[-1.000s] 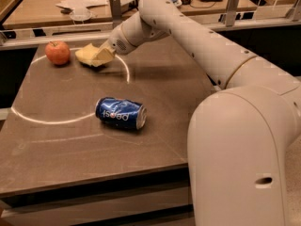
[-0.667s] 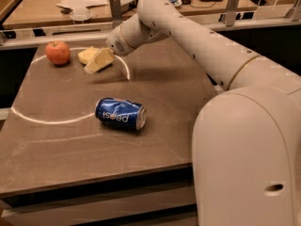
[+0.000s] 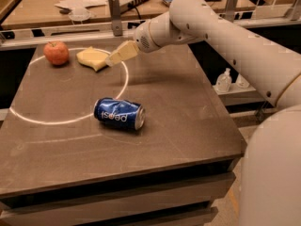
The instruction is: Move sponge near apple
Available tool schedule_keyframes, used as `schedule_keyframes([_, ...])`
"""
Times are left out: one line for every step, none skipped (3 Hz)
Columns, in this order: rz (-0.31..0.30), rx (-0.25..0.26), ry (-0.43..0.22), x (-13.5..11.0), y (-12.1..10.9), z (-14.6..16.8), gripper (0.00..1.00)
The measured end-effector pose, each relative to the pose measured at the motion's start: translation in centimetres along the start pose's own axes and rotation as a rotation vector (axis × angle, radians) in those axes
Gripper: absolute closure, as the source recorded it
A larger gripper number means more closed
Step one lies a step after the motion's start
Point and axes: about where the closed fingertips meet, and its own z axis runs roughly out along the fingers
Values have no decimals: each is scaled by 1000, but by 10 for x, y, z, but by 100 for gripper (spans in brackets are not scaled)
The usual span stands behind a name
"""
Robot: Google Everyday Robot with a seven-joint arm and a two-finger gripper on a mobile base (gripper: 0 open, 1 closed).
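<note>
The sponge (image 3: 91, 58), a pale yellow wavy block, lies flat on the table at the back left. The red-orange apple (image 3: 56, 52) sits just left of it, a small gap between them. My gripper (image 3: 113, 60) hangs just right of the sponge, its pale wedge fingers (image 3: 123, 52) pointing down-left with the tips at the sponge's right edge. The gripper is open and holds nothing.
A blue Pepsi can (image 3: 118, 113) lies on its side mid-table. A white curved line (image 3: 70, 121) is drawn on the dark tabletop (image 3: 178, 121). A railing post (image 3: 114, 14) and a cluttered desk stand behind. Small bottles (image 3: 224, 80) sit beyond the right edge.
The sponge has come down onto the table beside the apple and been let go. My gripper has drawn back a little to the right.
</note>
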Motion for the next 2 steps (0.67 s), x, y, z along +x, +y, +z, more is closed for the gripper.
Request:
schedule_keyframes([105,314,-46,30,-72,-99,0])
schedule_keyframes([97,285,-79,16,-67,-77,0])
